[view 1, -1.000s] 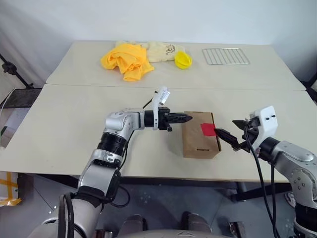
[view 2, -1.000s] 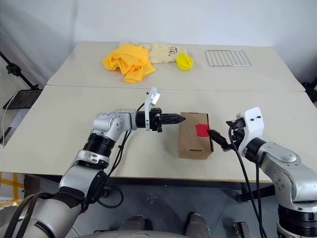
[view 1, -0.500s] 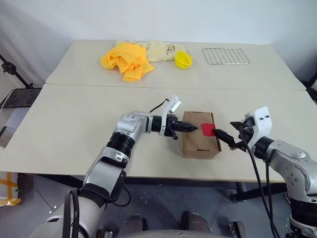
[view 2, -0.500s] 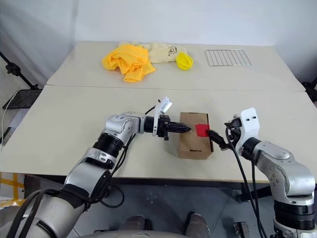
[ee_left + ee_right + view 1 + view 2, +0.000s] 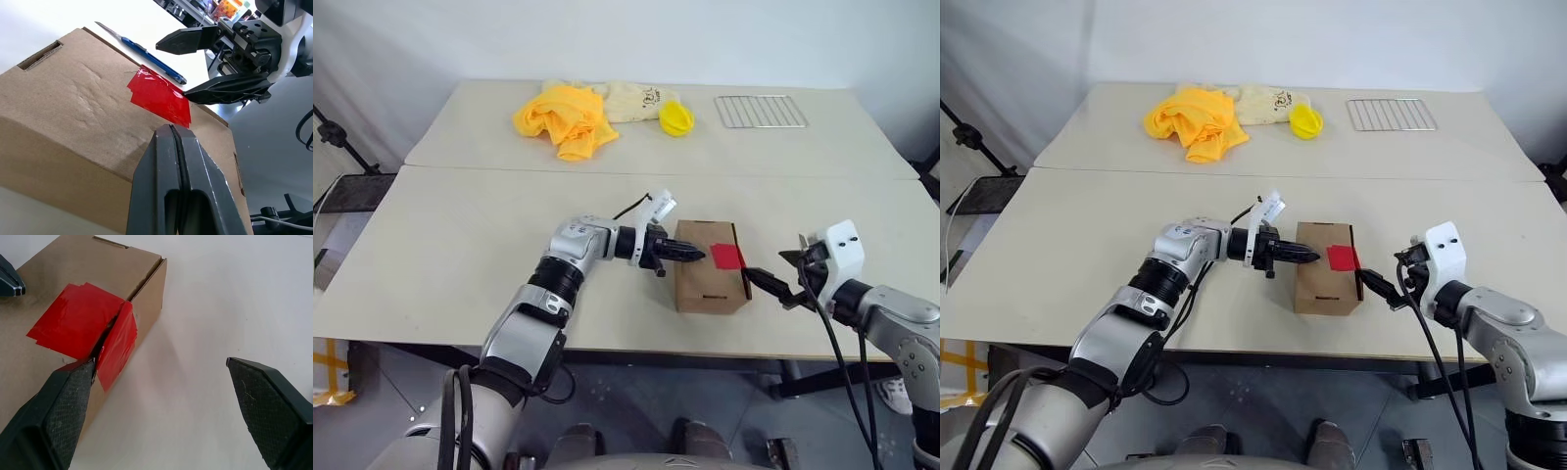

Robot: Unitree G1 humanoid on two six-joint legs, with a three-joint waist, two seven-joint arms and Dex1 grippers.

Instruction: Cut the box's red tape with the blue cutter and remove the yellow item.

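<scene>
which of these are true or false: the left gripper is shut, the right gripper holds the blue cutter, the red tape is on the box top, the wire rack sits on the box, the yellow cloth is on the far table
1. The left gripper is shut: true, its fingers are pressed together over the box.
2. The right gripper holds the blue cutter: false, it is open and empty; the cutter lies on the table beyond the box.
3. The red tape is on the box top: true, folding over one edge.
4. The wire rack sits on the box: false, it lies on the far table.
5. The yellow cloth is on the far table: true.
</scene>
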